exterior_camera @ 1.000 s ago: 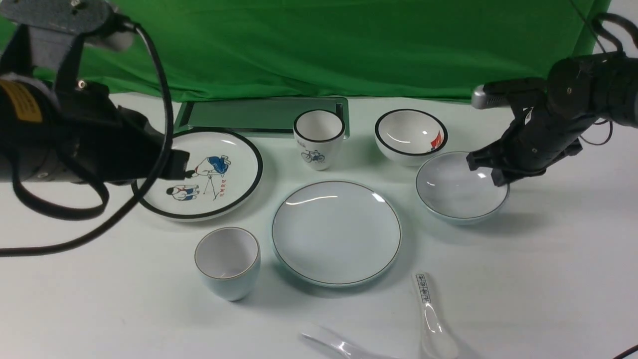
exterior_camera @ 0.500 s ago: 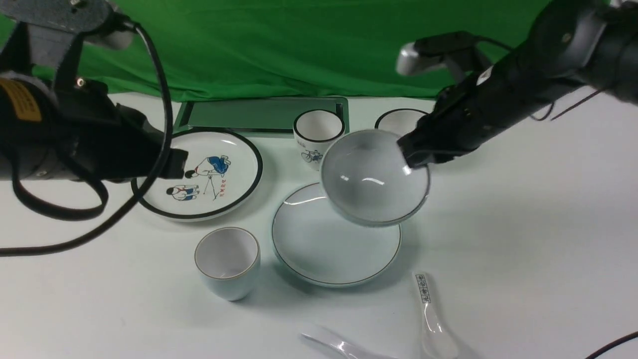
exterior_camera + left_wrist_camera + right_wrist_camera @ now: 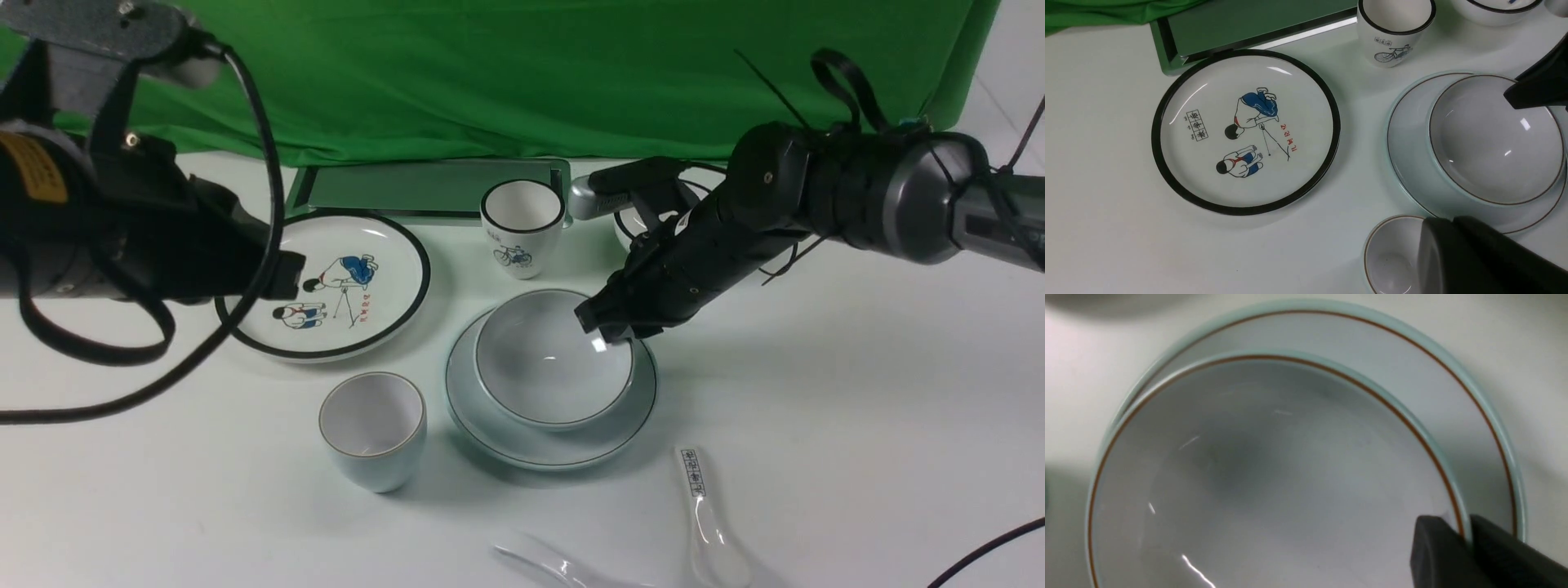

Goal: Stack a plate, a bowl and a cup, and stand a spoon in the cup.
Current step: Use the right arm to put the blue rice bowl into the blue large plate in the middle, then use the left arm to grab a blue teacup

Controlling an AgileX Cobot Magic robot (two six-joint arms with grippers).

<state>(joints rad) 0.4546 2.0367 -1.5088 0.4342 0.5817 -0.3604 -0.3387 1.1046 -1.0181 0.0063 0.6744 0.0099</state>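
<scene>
Bowl (image 3: 545, 371) on plate (image 3: 624, 425) (tool (image 3: 606, 331) on rim)

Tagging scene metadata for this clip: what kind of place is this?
Likely a lab or studio recording bench, not a kitchen: green backdrop cloth behind a white table, and tableware laid out as look-alike pairs, e.g. the plain cup and the bicycle cup.

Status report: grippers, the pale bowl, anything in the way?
Right gripper shut on rim of wide shallow pale blue-white bowl, set on plain pale blue-white plate. Left gripper shut, empty. Nothing blocking the stack.
</scene>
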